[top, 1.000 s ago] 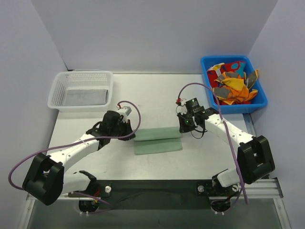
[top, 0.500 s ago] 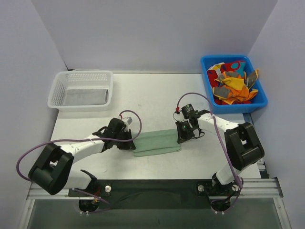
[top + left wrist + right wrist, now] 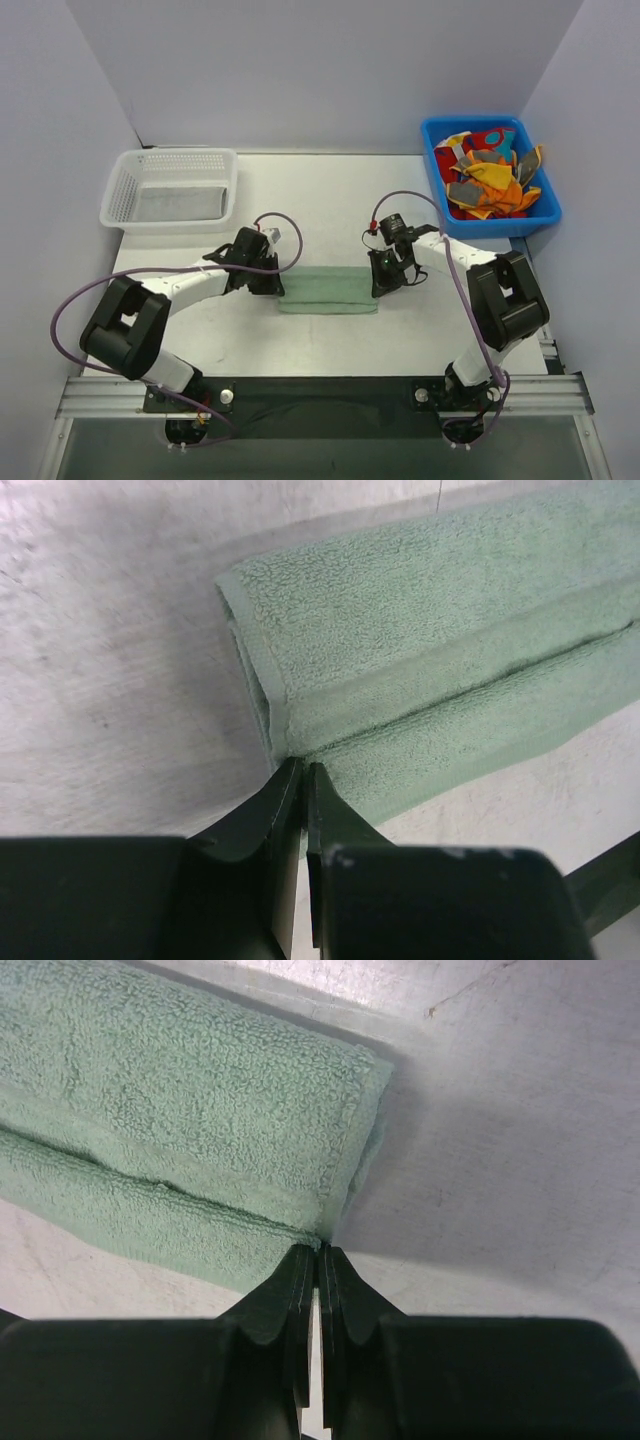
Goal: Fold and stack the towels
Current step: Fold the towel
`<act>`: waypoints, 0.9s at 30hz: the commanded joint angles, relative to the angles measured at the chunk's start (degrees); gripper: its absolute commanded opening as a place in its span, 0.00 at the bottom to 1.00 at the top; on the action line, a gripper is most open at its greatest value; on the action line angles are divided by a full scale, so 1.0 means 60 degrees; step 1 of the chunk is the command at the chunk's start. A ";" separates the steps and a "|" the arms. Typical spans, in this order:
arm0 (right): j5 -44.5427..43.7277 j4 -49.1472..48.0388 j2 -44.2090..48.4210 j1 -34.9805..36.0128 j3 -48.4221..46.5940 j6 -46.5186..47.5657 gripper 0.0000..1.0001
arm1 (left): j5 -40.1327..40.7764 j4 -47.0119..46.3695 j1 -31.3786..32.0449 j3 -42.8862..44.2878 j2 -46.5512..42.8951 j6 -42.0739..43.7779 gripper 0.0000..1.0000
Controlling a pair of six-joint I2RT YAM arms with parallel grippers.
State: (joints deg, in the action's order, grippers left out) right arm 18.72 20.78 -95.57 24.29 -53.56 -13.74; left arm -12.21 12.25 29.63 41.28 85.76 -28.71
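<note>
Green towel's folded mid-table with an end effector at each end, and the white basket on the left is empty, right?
Not empty: the top external view shows a folded grey towel lying in the white mesh basket. The rest stands: the green towel is folded mid-table, with the left end effector and right end effector at its ends.

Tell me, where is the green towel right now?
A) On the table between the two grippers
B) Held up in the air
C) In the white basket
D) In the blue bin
A: the towel lies folded flat on the table, with the left gripper at one end and the right gripper at the other.
</note>
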 commanded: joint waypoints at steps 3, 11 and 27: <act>-0.0703 0.0346 0.0370 -0.0094 -0.0098 0.0004 0.00 | 0.0584 0.0814 -0.0119 0.0431 -0.0564 0.0610 0.00; -0.0411 0.0390 0.0694 0.0038 0.0255 -0.0010 0.00 | 0.0409 0.0785 -0.0104 -0.0507 -0.1168 0.0507 0.02; -0.0278 0.0683 0.1939 0.0097 0.0152 -0.0171 0.00 | 0.0438 0.1181 -0.0045 -0.0389 -0.2661 0.0215 0.02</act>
State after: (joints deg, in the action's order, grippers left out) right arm 18.68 21.02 -86.43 24.91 -52.56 -14.37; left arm -11.07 17.52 29.30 38.72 72.03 -27.00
